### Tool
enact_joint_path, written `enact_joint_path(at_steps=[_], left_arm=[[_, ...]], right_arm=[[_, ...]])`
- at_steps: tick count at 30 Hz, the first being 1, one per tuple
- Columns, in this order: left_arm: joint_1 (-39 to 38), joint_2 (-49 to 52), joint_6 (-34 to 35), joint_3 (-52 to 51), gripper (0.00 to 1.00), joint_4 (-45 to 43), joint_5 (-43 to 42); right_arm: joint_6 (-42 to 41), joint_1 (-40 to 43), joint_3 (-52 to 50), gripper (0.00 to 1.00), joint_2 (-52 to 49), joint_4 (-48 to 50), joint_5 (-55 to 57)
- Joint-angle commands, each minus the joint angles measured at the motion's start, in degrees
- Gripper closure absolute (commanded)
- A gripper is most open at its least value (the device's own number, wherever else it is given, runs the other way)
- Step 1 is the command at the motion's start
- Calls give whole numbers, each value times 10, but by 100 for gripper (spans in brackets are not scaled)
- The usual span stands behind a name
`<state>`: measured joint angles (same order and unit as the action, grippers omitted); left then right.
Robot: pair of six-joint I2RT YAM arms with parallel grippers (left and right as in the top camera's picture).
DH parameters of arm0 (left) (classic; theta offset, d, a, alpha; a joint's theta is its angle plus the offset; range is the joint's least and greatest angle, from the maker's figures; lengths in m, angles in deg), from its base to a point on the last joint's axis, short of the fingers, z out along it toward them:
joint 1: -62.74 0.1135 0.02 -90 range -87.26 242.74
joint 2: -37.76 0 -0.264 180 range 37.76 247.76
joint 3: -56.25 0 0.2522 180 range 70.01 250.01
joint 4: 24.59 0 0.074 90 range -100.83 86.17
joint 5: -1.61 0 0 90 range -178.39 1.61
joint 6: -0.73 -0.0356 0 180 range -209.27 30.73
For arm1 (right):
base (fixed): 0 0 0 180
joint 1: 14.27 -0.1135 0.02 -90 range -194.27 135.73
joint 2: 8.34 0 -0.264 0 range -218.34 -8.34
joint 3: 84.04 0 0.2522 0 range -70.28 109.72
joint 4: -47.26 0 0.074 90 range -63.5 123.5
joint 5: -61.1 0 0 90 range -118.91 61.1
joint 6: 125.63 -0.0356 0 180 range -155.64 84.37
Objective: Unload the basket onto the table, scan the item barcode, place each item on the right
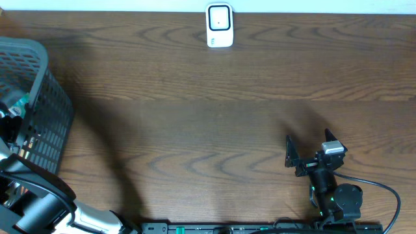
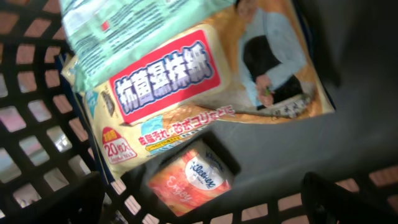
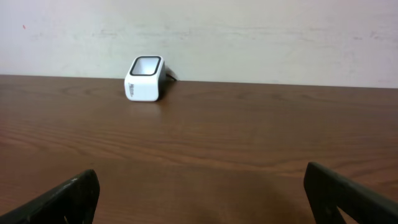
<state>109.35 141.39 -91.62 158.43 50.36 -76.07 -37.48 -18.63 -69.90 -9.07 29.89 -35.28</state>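
Observation:
The white barcode scanner (image 1: 220,26) stands at the table's far edge, and the right wrist view shows the scanner (image 3: 146,79) well ahead. Inside the dark mesh basket (image 1: 45,97) lie a yellow wet-wipes pack (image 2: 180,93), an orange Kleenex pack (image 2: 193,180) and a green pack (image 2: 118,25). My left gripper (image 2: 202,196) hangs open just above the Kleenex pack, holding nothing. Over bare wood at the near right, my right gripper (image 1: 309,142) is open and empty, as the right gripper (image 3: 202,190) also shows in its wrist view.
The basket fills the table's left end, its lattice wall (image 2: 37,124) close around my left fingers. A black cable (image 1: 383,188) loops out to the right of the right arm. A pale wall (image 3: 249,37) rises behind the scanner.

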Motion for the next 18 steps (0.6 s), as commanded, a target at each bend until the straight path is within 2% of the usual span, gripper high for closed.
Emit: enact_joint_path(at_steps=[1, 7, 11, 18], left_arm=[[1, 9, -82, -2, 1, 2, -9], [1, 28, -180, -2, 1, 18, 10], [1, 38, -185, -2, 1, 17, 71], [8, 57, -224, -3, 2, 30, 75]], right_arm=[[8, -2, 0, 1, 2, -2, 0], [8, -2, 0, 1, 2, -2, 0], [8, -2, 0, 1, 2, -2, 0], [8, -2, 0, 1, 2, -2, 0]])
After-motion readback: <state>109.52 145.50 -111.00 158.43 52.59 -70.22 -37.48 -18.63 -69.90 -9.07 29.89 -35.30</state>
